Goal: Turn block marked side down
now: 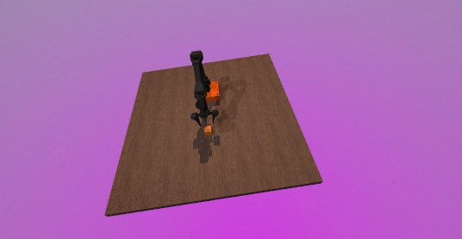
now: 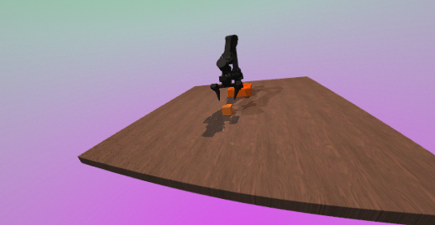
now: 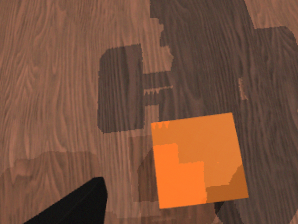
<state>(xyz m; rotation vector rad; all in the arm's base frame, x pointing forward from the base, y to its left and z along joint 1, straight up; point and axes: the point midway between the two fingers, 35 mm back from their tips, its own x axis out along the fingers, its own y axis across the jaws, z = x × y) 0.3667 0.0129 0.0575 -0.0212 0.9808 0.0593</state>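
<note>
A small orange block [image 1: 208,130] [image 2: 226,110] [image 3: 197,172] rests flat on the brown wooden table [image 1: 263,151] [image 2: 292,154]. Its upper face is plain orange in the wrist view, partly crossed by shadow, and no mark shows on the faces in view. The side facing the table is hidden. My gripper [image 1: 207,124] [image 2: 227,99] is open and empty, above the block and a little to its base side, not touching it. One black fingertip shows at the lower left of the wrist view; the other finger is not clearly seen there.
The arm's orange base [image 1: 214,98] [image 2: 246,90] stands behind the gripper, on the far side from the block. The arm's shadow falls on the table around the block. The table's near edge [image 1: 215,200] [image 2: 195,189] lies well beyond the block.
</note>
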